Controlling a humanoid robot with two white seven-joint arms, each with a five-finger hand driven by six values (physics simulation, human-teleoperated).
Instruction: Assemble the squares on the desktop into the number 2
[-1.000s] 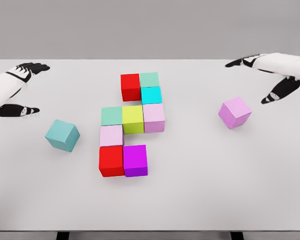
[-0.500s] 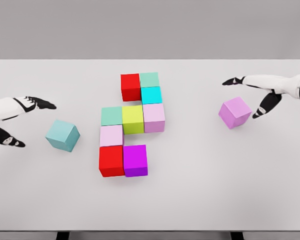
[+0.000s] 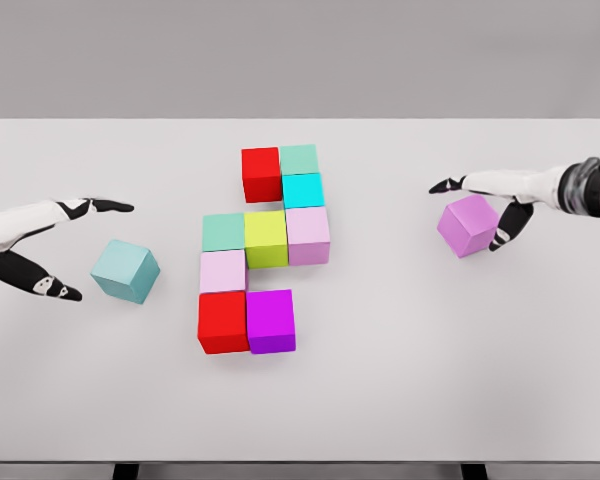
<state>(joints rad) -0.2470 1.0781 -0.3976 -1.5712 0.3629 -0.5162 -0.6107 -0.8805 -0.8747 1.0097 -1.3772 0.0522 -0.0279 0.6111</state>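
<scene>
Several coloured cubes sit packed together mid-table: a red cube (image 3: 261, 173) and a green one (image 3: 299, 158) at the top, cyan (image 3: 303, 189), a row of green, yellow (image 3: 265, 237) and pale pink, then pale pink, red (image 3: 222, 321) and magenta (image 3: 270, 320) at the bottom. A loose teal cube (image 3: 126, 270) lies at the left, just right of my open left hand (image 3: 75, 248). A loose violet cube (image 3: 469, 225) lies at the right. My right hand (image 3: 474, 212) straddles it with spread fingers, not closed on it.
The white table (image 3: 400, 380) spans the view, its front edge near the bottom of the frame and its far edge against a grey wall.
Both hands dropped and moved inward. The left hand came down beside the teal cube; the right hand lowered around the violet cube. No cube has moved.
</scene>
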